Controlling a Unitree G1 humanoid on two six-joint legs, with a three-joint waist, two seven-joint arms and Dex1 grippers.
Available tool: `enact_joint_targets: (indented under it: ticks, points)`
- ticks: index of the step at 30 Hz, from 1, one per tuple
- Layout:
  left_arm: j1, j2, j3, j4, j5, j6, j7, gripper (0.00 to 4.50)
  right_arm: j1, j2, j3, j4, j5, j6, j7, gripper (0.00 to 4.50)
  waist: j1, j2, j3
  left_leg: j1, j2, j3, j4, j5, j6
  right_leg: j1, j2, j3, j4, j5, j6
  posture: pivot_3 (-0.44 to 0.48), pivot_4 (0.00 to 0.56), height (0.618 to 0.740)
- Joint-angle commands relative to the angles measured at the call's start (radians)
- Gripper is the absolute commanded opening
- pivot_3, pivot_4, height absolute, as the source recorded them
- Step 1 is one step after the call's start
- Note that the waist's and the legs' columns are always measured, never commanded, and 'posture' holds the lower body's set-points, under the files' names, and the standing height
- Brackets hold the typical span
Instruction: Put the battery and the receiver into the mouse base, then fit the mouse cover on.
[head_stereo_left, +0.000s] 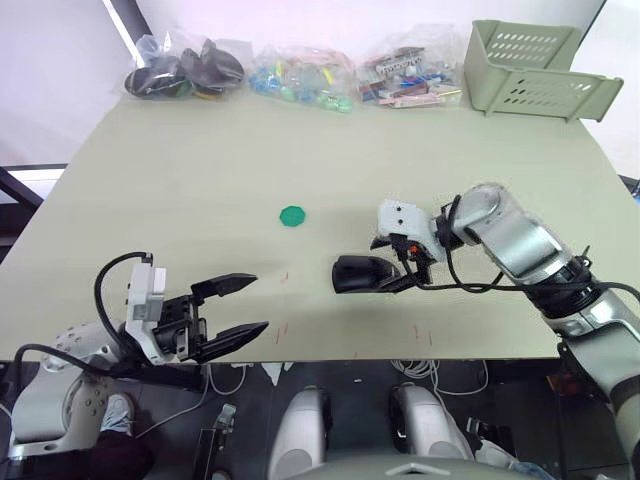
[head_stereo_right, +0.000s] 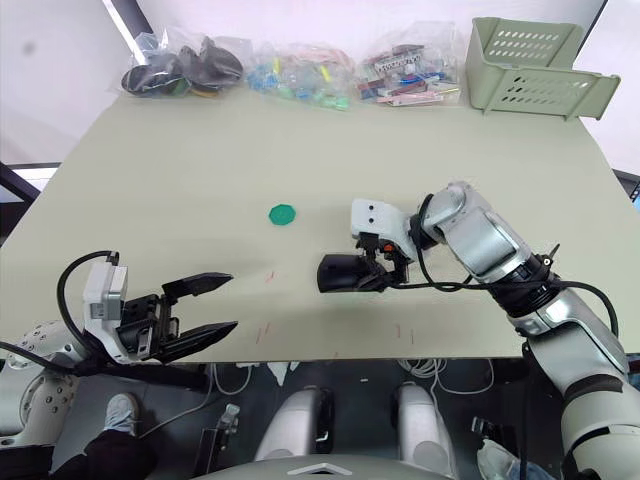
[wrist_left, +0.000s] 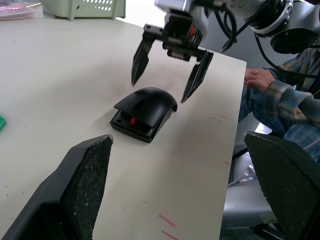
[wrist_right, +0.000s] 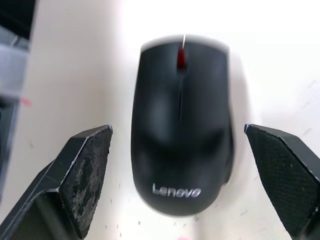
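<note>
The mouse cover (wrist_right: 182, 125) carries 1 readable word, "Lenovo", in small white letters near one end (seen in the right wrist view). Nothing else can be read.

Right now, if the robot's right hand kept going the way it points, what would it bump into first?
Probably the mouse cover. The open right hand hangs just above it, fingers either side, pointing down at it. Depth is hard to judge.

Bare table (head_stereo_left: 200, 190) lies around the mouse cover (head_stereo_left: 362, 272) toward the robot's left; only the green disc (head_stereo_left: 292, 215) sits nearby. The right gripper (wrist_left: 167, 71), fingers spread, blocks the mouse's right end.
</note>
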Motion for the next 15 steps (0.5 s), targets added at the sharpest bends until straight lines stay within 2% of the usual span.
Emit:
enact_joint_targets:
  ticks: [1, 4, 7, 12, 15]
  points:
    - [-0.001, 0.002, 0.008, -0.026, -0.006, -0.017, -0.001, 4.5, 0.017, 0.003, -0.08, -0.069, 0.056, 0.006, -0.024, 4.44, 0.0, 0.0, 0.0, 0.0, 0.0, 0.0, 0.0, 0.0, 0.0, 0.0, 0.0, 0.0, 0.0, 0.0, 0.0, 0.0, 0.15, 0.74]
    - [-0.001, 0.002, 0.007, -0.027, -0.006, -0.018, 0.0, 4.5, 0.063, -0.012, -0.111, -0.104, 0.079, -0.024, -0.036, 4.44, 0.003, 0.0, 0.0, 0.0, 0.0, 0.0, 0.0, 0.0, 0.0, 0.0, 0.0, 0.0, 0.0, 0.0, 0.0, 0.0, 0.15, 0.74]
    - [0.0, 0.0, 0.006, -0.029, -0.007, -0.019, 0.002, 4.5, 0.189, -0.04, -0.185, -0.154, 0.104, -0.082, -0.077, 4.44, 0.008, -0.001, 0.0, 0.0, 0.0, 0.0, 0.0, 0.0, 0.0, 0.0, 0.0, 0.0, 0.0, 0.0, 0.0, 0.0, 0.15, 0.74]
    - [-0.003, -0.002, 0.001, -0.025, -0.007, -0.022, 0.002, 4.5, 0.354, -0.029, -0.268, -0.189, 0.142, -0.193, -0.135, 4.44, 0.007, -0.001, 0.0, -0.001, -0.001, 0.001, 0.0, 0.0, 0.0, 0.0, 0.0, 0.001, -0.001, 0.0, 0.0, 0.0, 0.15, 0.74]
    - [-0.011, -0.002, -0.006, -0.019, -0.005, -0.022, 0.001, 4.5, 0.392, -0.007, -0.298, -0.178, 0.181, -0.191, -0.157, 4.44, -0.001, -0.001, 0.0, 0.001, 0.0, 0.001, 0.0, 0.0, 0.0, 0.0, 0.0, 0.001, 0.0, 0.0, 0.0, 0.0, 0.15, 0.74]
